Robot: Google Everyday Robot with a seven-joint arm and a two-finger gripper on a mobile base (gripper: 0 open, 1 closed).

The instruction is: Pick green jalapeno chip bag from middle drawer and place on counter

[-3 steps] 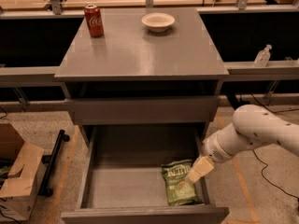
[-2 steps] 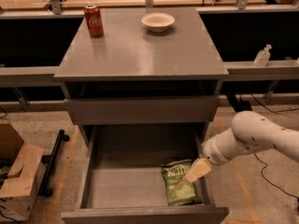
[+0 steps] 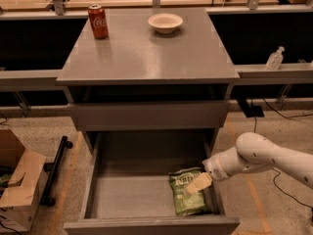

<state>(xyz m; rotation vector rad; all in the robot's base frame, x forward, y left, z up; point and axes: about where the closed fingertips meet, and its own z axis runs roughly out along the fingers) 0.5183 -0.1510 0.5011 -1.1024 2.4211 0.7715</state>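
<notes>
The green jalapeno chip bag [image 3: 188,192] lies flat on the floor of the open middle drawer [image 3: 127,195], in its front right corner, logo end toward the back. My gripper [image 3: 197,183] reaches in from the right on a white arm and sits right over the bag's upper right part. The grey counter [image 3: 146,50] is the cabinet top above the drawer.
A red soda can [image 3: 98,21] and a white bowl [image 3: 165,22] stand at the back of the counter. A closed drawer front [image 3: 146,115] sits above the open one. A cardboard box [image 3: 14,190] is on the floor at left, a clear bottle [image 3: 275,58] on a ledge at right.
My arm has shifted slightly left and down, bringing the gripper lower over the bag. The bag has not moved.
</notes>
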